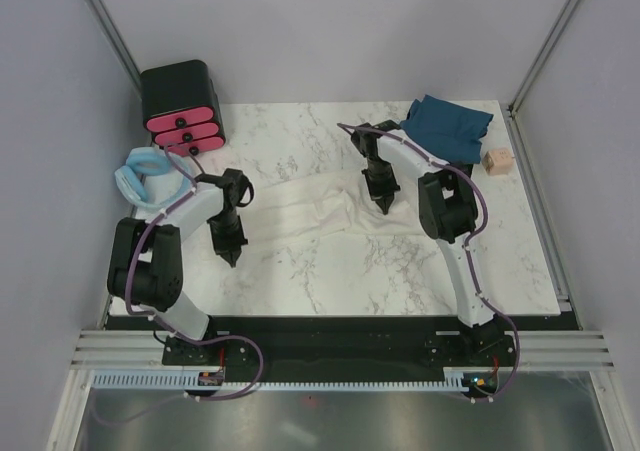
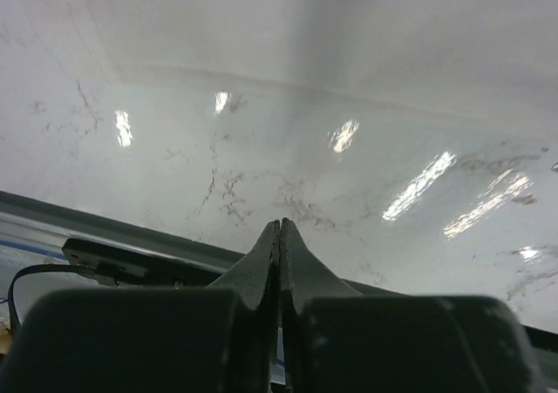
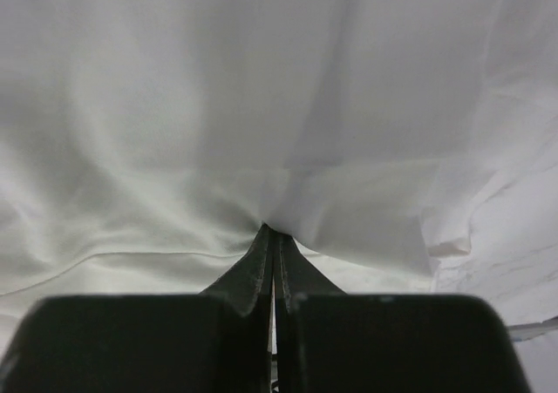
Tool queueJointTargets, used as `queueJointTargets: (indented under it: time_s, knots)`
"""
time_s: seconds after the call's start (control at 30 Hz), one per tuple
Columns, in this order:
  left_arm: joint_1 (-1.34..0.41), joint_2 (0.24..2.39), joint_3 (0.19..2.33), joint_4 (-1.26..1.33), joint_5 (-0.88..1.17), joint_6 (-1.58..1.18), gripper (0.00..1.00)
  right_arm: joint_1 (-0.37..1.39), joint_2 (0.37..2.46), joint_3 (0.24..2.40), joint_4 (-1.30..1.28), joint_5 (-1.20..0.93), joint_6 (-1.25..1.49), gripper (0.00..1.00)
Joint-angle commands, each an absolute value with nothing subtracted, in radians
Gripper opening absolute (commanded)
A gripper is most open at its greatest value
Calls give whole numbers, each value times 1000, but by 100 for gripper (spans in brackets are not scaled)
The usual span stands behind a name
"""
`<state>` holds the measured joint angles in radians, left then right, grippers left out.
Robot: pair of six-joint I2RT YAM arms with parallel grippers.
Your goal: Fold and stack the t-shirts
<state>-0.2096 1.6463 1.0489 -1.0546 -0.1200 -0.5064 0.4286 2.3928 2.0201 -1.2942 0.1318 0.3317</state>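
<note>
The cream-white t-shirt lies rumpled across the middle of the marble table. In the right wrist view its cloth fills the picture and puckers at my fingertips. My right gripper points down onto the shirt's right part, shut on a pinch of it. The dark teal-blue t-shirt lies bunched at the back right, behind the right arm. My left gripper hangs just in front of the white shirt's left end. It is shut over bare marble with nothing in it.
A black box with pink drawers stands at the back left corner. A pale blue padded ring sits in front of it beside the left arm. A small wooden cube rests near the right edge. Grey walls enclose the table.
</note>
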Motion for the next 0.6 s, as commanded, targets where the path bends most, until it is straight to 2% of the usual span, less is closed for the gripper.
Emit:
queueJointTargets:
  time_s: [0.0,0.17,0.37,0.57]
  knots:
    - [-259,1563,988,-1103,-115,-578,2,505,2534,2147,-1089,29,325,0]
    - [-299,1525,922,-1118,-107,-629,2,518,2572,2192,-1052,9,333,0]
    - [-308,1424,953,-1134,-166,-661,2,520,2628,2310,-1022,28,316,0]
    - [-308,1500,1020,-1150,-178,-655,2,483,2689,2422,-983,51,340,0]
